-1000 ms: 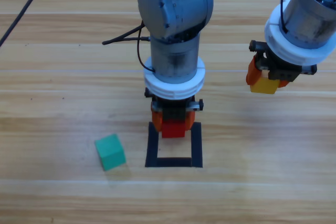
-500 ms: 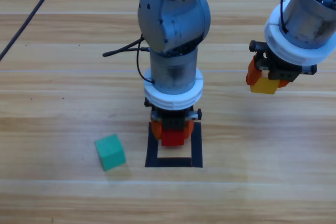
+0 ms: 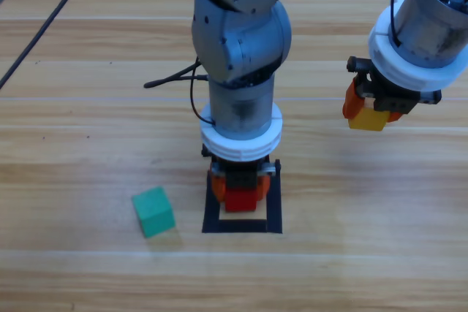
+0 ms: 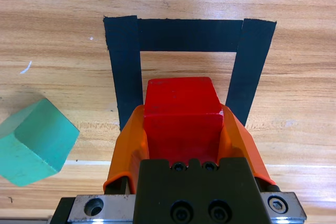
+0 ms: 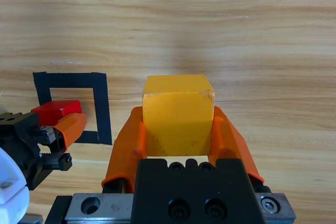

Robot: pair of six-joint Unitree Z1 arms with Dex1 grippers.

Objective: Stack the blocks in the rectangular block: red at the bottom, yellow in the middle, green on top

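Our left pincer grips red over the rectangle; next we lower and release. Our right pincer holds yellow, raised at far right.

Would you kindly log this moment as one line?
left gripper: holds red cube over tape rectangle | right gripper: holds yellow cube, aside | green cube: on table
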